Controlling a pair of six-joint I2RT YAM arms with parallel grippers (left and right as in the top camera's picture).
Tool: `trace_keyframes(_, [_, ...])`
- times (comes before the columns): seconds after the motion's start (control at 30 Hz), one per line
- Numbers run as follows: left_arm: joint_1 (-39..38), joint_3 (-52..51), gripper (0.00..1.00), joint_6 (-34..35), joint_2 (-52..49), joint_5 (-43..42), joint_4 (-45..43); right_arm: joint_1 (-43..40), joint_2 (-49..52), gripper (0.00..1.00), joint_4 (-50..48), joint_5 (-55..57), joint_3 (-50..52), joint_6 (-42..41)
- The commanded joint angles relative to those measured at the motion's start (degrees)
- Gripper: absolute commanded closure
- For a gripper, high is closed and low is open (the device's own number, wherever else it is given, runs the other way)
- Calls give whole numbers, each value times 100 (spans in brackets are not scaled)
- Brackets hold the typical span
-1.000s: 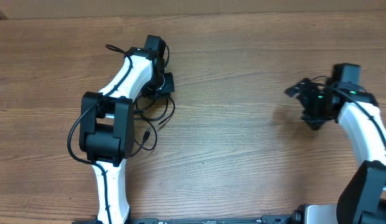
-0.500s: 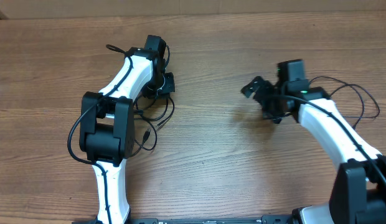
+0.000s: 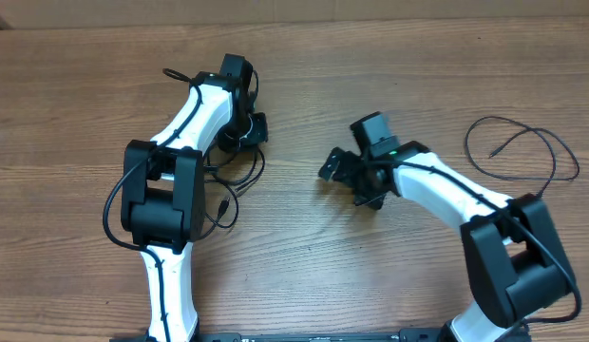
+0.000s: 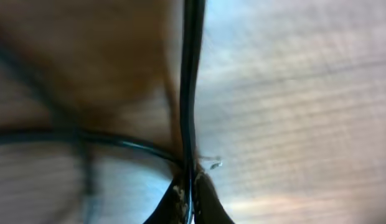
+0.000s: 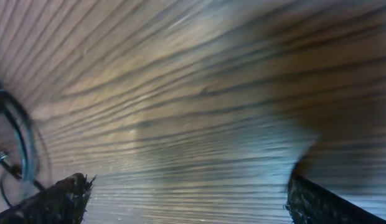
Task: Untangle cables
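Table: the big brown wooden table (image 3: 389,285) fills the whole overhead view.
Left arm: the white and black left robot arm (image 3: 171,190) reaches from the lower left up toward the top.
Right arm: the white and black right robot arm (image 3: 446,195) bends in from the lower right.
Tangle: the bunch of thin black soft cords (image 3: 239,180) lies left of the middle, partly under the left arm.
Loose cord: one thin black looped cord (image 3: 522,142) lies alone at the right edge, well apart from the bunch.
Left pincer: the left pincer (image 3: 245,128) is clenched on one black strand (image 4: 192,93) of the bunch.
Right pincer: the right pincer (image 3: 350,182) is spread wide, holding nothing, over bare wood in the middle.
Feel: the cords look light, floppy and a bit slippery.
Where to hold: probably a free loop or near a plug, pulling slowly so knots stay loose.
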State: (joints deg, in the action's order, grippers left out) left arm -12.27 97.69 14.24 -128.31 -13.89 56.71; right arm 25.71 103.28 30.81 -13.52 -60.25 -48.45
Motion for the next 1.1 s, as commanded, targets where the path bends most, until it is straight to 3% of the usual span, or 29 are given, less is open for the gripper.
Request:
trace_keyframes(0.0, [-44,363,96,-1676,-129,-1784,352,144,-2,1,-175,59,31,-125])
trace_keyframes(0.07, [-44,459,96,-2717,-92,-2966,691,223,-2,6,-302,57,31,-125])
trace_keyframes(0.17, [-39,459,96,-3226,-90,-3440,846,258,-2,7,-407,7,31,-127])
trace_keyframes(0.37, [-39,459,96,-3226,-90,-3436,820,258,-2,9,-844,-553,31,-127])
trace_keyframes(0.5, [-39,459,96,-3224,-90,-3445,798,258,-2,24,-1180,-1064,31,-70])
trace_keyframes(0.83, [-55,459,96,-3161,-90,-4352,935,413,-2,29,-1440,-1355,31,90])
trace_keyframes(0.97, [-55,459,96,-2719,-90,-4424,951,455,-2,29,-1572,-1285,31,87])
trace_keyframes(1.0, [-55,459,96,-2682,-90,-4424,953,455,-2,31,-1598,-1215,31,85])
trace_keyframes(1.07, [-55,459,96,-2684,-90,-4424,955,455,-2,46,-1631,-1078,31,57])
